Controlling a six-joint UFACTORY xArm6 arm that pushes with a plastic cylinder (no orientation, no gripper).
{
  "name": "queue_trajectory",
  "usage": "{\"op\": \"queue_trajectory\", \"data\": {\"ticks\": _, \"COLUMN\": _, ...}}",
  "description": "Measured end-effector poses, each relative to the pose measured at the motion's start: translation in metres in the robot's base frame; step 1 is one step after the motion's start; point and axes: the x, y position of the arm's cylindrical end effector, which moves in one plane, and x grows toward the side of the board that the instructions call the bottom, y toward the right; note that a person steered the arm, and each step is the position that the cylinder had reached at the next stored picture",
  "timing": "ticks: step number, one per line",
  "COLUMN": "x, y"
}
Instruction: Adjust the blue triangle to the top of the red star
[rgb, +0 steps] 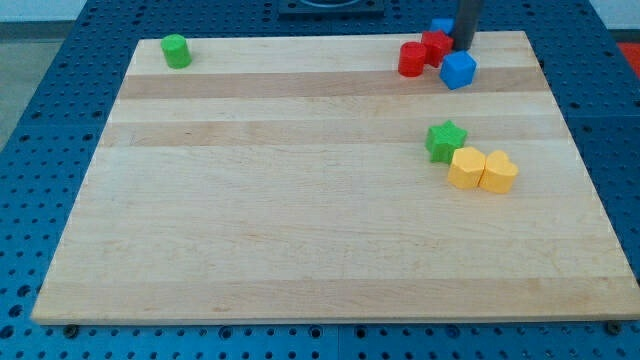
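My tip (463, 47) beside red star (435, 44), blue triangle (442, 24) behind

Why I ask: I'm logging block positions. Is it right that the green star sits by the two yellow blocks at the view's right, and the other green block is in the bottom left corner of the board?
One detail is wrong. The green star does sit touching the two yellow blocks at the view's right, but the other green block is in the board's top left corner, as the camera view shows.
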Motion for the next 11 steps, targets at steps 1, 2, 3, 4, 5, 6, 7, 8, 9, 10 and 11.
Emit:
{"op": "queue_trajectory", "data": {"ticks": 1, "x": 0.0, "y": 0.004}}
{"op": "queue_trajectory", "data": {"ticks": 2, "x": 0.0, "y": 0.03}}
{"op": "queue_trajectory", "data": {"ticks": 3, "x": -0.007, "y": 0.052}}
{"op": "queue_trajectory", "data": {"ticks": 4, "x": -0.029, "y": 0.052}}
{"op": "queue_trajectory", "data": {"ticks": 5, "x": -0.029, "y": 0.048}}
{"op": "queue_trajectory", "data": {"ticks": 6, "x": -0.029, "y": 0.045}}
{"op": "queue_trajectory", "data": {"ticks": 7, "x": -0.029, "y": 0.043}}
{"op": "queue_trajectory", "data": {"ticks": 8, "x": -0.029, "y": 0.038}}
{"op": "queue_trajectory", "data": {"ticks": 9, "x": -0.029, "y": 0.03}}
{"op": "queue_trajectory", "data": {"ticks": 10, "x": -0.027, "y": 0.023}}
{"op": "queue_trajectory", "data": {"ticks": 11, "x": -0.028, "y": 0.016}}
